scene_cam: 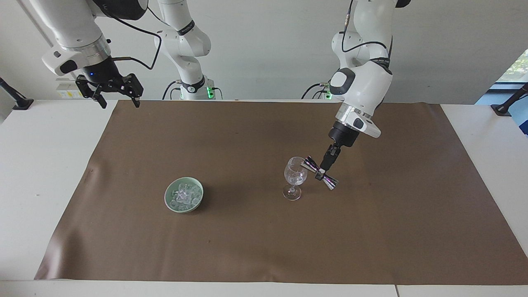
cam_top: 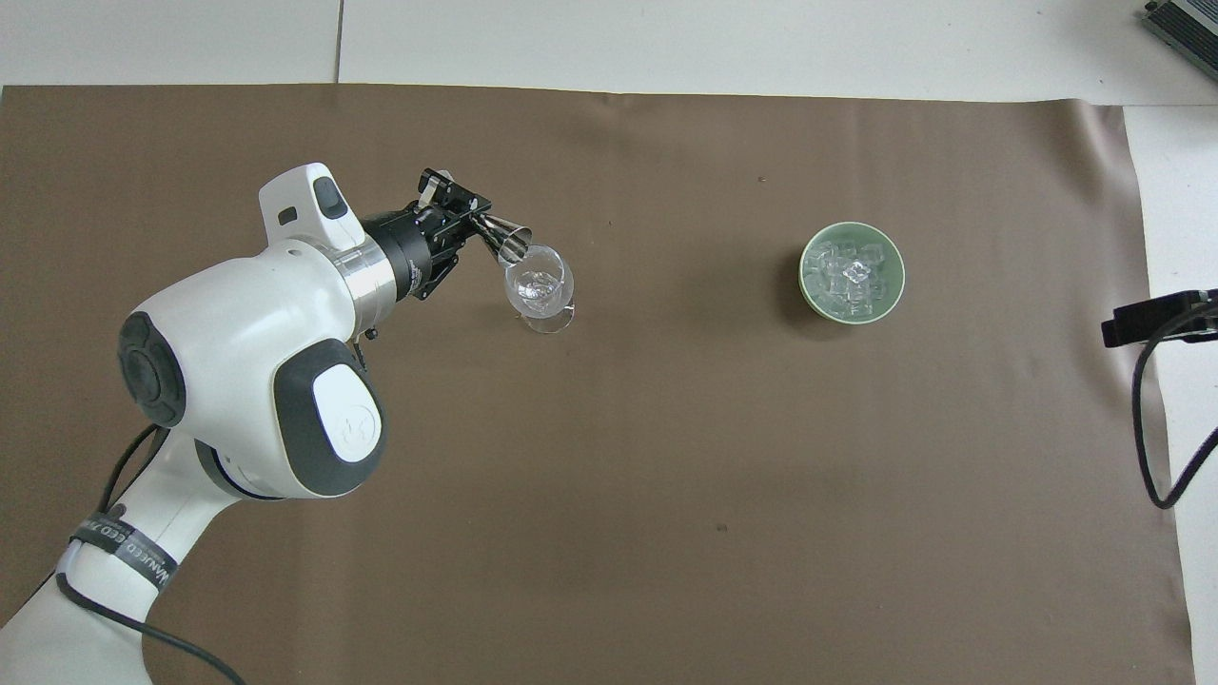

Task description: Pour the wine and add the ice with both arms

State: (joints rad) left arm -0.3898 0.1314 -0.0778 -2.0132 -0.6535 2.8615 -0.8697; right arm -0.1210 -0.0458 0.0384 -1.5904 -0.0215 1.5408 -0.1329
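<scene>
Well apart — ice (scene_cam: 184,195), right gripper (scene_cam: 116,102)

White table (scene_cam: 41,173) carries brown mat (scene_cam: 247,239)
</scene>
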